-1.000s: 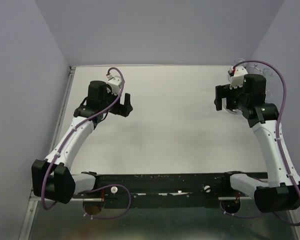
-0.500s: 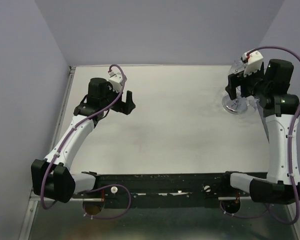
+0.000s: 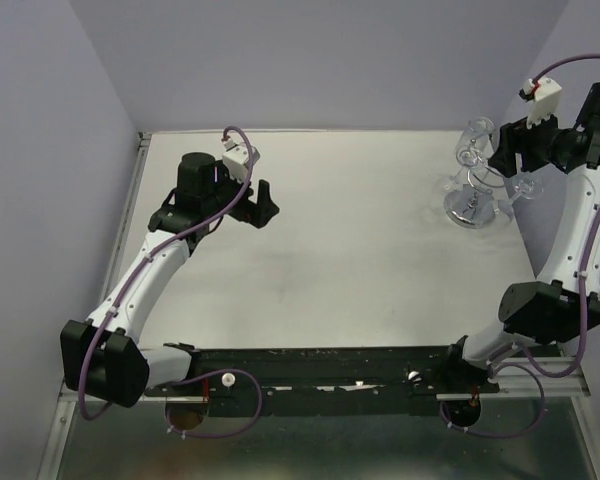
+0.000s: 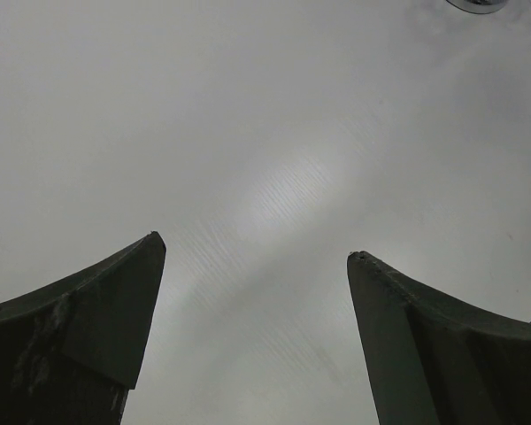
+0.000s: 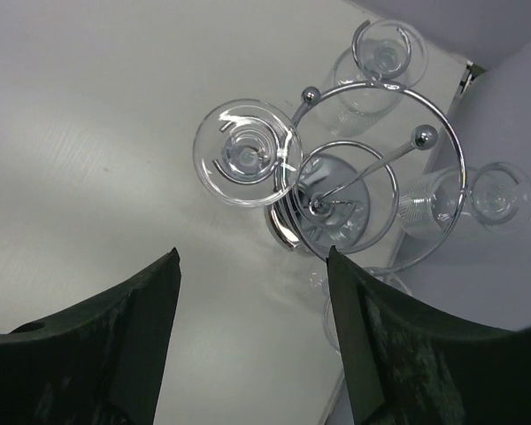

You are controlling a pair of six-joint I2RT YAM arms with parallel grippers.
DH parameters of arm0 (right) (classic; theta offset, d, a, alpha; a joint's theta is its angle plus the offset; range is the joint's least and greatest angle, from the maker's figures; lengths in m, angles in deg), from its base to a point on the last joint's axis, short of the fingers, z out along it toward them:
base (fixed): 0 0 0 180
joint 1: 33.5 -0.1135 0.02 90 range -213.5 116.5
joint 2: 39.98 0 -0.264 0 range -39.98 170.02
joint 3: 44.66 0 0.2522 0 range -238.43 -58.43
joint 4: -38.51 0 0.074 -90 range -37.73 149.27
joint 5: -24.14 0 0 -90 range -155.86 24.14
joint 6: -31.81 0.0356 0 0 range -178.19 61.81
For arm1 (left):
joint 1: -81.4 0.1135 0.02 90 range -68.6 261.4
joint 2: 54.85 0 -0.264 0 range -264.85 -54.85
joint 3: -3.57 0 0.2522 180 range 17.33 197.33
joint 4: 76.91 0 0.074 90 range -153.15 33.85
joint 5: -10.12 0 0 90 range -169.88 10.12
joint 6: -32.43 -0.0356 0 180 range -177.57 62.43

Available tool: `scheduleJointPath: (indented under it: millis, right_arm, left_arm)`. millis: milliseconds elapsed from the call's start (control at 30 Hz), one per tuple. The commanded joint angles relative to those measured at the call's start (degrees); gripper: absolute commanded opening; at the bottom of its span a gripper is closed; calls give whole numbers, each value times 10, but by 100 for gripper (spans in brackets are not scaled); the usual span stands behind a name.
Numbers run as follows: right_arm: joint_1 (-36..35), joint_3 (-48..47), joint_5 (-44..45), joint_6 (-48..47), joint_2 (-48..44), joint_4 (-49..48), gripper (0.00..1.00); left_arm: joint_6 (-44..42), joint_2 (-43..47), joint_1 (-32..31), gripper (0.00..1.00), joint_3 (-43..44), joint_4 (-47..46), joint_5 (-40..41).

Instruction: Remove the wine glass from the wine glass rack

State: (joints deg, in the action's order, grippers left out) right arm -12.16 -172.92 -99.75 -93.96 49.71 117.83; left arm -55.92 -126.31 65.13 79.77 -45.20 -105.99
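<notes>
Chrome wire, mirror-bright: the wine glass rack (image 3: 472,207) stands at the far right of the table (image 3: 360,280), near the back corner. Clear glasses (image 3: 475,140) hang foot-up from its curled hooks, probably so the stems can slide out sideways. The right gripper (image 3: 510,158) sits raised above the rack, likely to look down on it before picking a glass. The left gripper (image 3: 258,205) hovers well apart at far left, out of the way. Left wrist: matte black fingers (image 4: 88,310) spread wide over bare, faintly brushed white tabletop, nothing between them. A chrome sliver of the rack base shows at the top edge. Right wrist: jaws apart and empty, rack below. 4 glasses hang round the ring, 1 partly behind a finger. The nearest wine glass (image 5: 246,152) shows its round foot seated on a hook, not yet removed. Thin, slick, brittle; judged to need a gentle grip at the stem.
</notes>
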Motion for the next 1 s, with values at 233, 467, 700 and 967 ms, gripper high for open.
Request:
scheduleJointPath:
  millis: [233,467,700,967]
  right_arm:
    - [12,-39,8,-106,80,53,63]
    - [12,18,-21,-54,43,8,61]
    - [12,133,35,-104,-21,-59,56]
    - [12,81,67,-138,36,-63,51]
  left_arm:
    - [8,20,-7,98,-22,-35,-46]
    - [-13,-58,-70,96,43,-109,-83]
    - [-47,-178,-125,95,179,-119,-88]
    - [-31,-206,-148,95,209,-114,-77]
